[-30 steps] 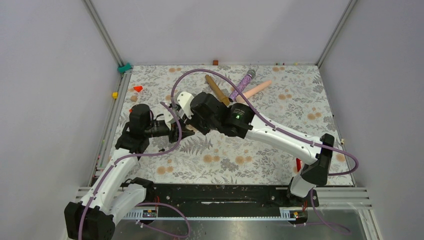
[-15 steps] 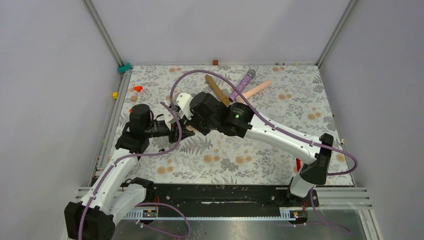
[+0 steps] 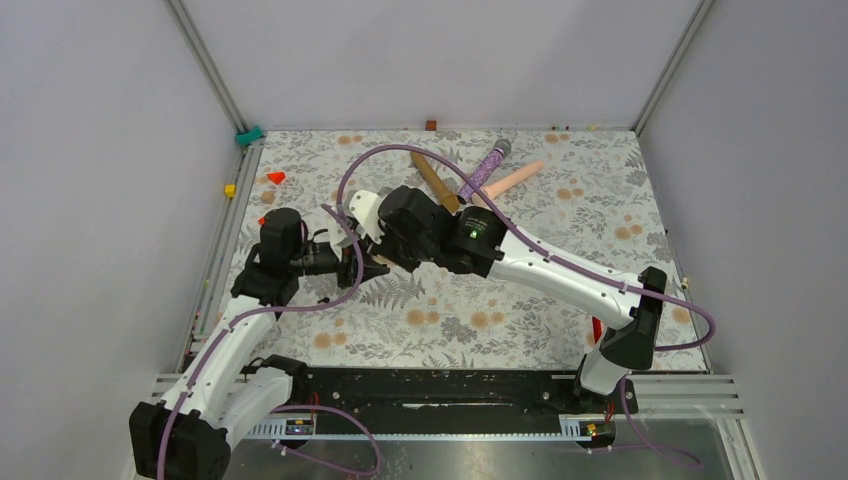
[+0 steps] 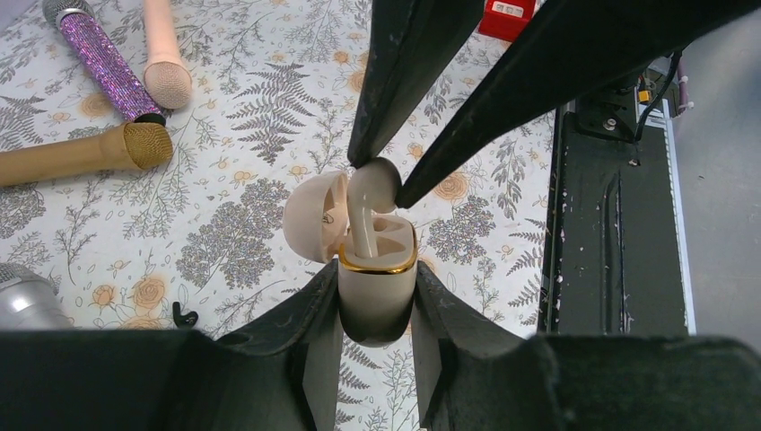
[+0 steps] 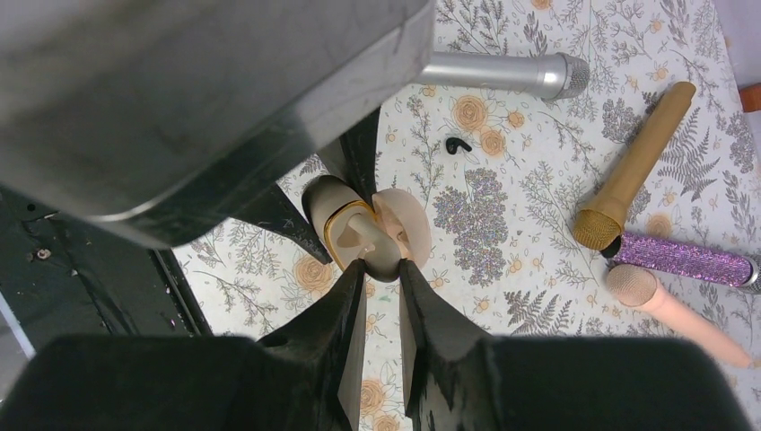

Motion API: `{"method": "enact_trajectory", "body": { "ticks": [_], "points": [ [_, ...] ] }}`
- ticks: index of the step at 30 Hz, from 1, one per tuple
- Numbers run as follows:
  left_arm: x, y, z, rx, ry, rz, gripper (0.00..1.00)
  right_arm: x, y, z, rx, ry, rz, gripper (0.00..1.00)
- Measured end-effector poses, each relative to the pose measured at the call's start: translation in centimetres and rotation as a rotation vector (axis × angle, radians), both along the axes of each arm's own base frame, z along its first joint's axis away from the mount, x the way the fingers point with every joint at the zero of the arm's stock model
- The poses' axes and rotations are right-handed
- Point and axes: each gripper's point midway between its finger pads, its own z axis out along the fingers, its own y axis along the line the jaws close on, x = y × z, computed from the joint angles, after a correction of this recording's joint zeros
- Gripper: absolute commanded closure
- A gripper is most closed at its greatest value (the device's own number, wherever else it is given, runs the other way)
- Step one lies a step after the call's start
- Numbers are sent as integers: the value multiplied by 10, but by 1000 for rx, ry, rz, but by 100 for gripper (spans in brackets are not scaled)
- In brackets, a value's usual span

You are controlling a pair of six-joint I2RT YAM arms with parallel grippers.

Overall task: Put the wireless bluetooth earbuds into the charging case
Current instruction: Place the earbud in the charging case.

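Note:
A cream charging case with a gold rim stands upright with its lid swung open to the left. My left gripper is shut on the case body from both sides. A cream earbud has its stem down in the case's left slot, and my right gripper is shut on its round head. The right wrist view shows the same case and lid. From above, both grippers meet at the left-centre of the cloth. A tiny black hooked piece lies loose on the cloth.
A gold microphone, a purple glitter one and a pink one lie beyond the case; a silver one lies at the left. A red block sits near the black rail.
The right arm has edged slightly to the left over the case. Both grips look the same.

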Motion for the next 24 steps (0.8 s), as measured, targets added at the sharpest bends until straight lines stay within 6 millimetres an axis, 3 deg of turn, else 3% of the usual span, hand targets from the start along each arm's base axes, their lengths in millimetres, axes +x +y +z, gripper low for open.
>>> {"method": "enact_trajectory", "body": {
  "ticks": [24],
  "points": [
    [0, 0, -8, 0, 47, -17, 100, -2, 0, -11, -35, -46, 57, 85]
  ]
}}
